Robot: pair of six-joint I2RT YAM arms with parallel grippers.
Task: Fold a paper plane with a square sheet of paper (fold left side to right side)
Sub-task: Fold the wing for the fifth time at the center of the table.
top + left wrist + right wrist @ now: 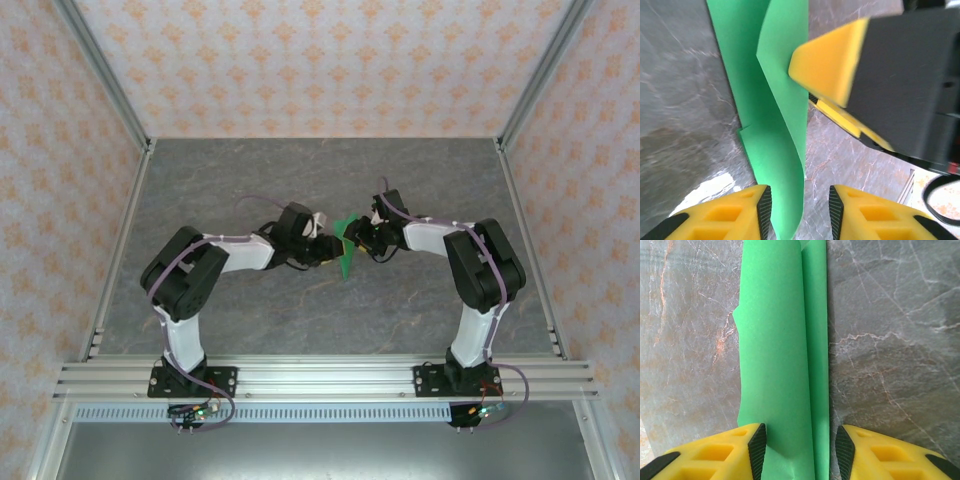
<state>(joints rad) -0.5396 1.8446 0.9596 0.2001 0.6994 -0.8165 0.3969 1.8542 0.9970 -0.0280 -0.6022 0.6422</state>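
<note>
The square sheet of paper is bright green and folded lengthwise, lying at mid-table between both grippers. In the left wrist view one flap of the paper curls up off the flat part. My left gripper is open, with the flap's lower end loose in the gap beside the left pad. My right gripper faces it with its jaws apart astride the paper. Its left finger overlaps the paper's edge, where the paper is dented. Its right finger stands a sliver clear. One of its fingertips touches the raised flap.
The table is a grey marbled surface inside an aluminium frame with patterned walls. Both arms reach in from the near edge and meet almost tip to tip at the middle.
</note>
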